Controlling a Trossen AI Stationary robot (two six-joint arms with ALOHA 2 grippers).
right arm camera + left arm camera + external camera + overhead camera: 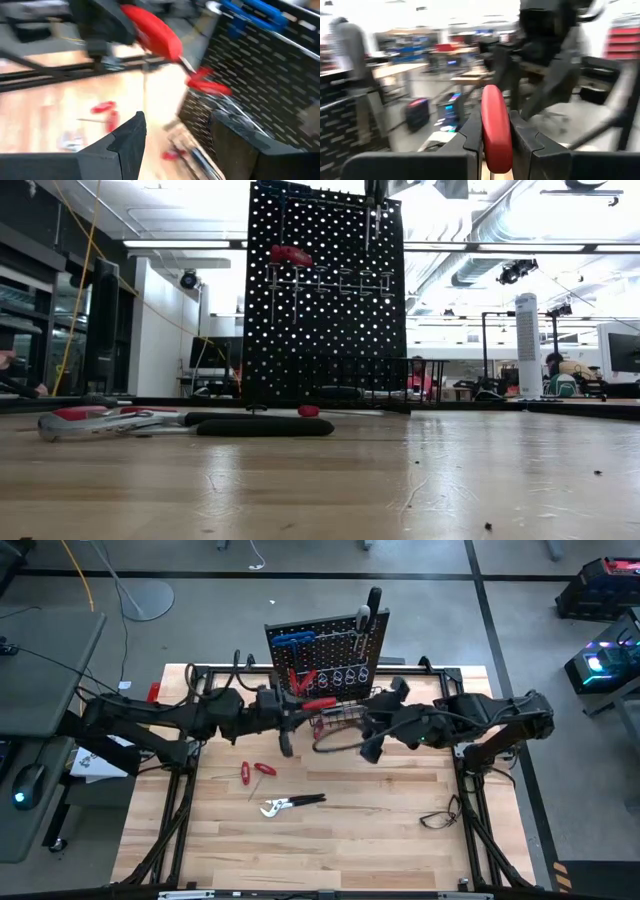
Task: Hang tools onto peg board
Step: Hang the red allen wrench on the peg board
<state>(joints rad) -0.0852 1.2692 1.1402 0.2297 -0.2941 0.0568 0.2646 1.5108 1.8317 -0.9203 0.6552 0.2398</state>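
- The left gripper point(496, 145), centre of the high view, has its jaws closed on a red-handled hex key point(496, 127) just in front of the peg board point(325, 655).
- The right gripper point(177, 137), beside it, has its jaws open and empty.
- Pliers point(290, 804) and two small red hex keys point(255, 771) lie on the worktop point(350, 840) at lower centre.

Red-handled hex key point(496, 127): handle clamped between left gripper point(496, 145) fingers, lower end cut off by frame edge, thin shaft seen below handle. Person point(351, 45) beyond: blurred. Tools point(102, 111) past right gripper point(177, 135): smeared, types indistinguishable.
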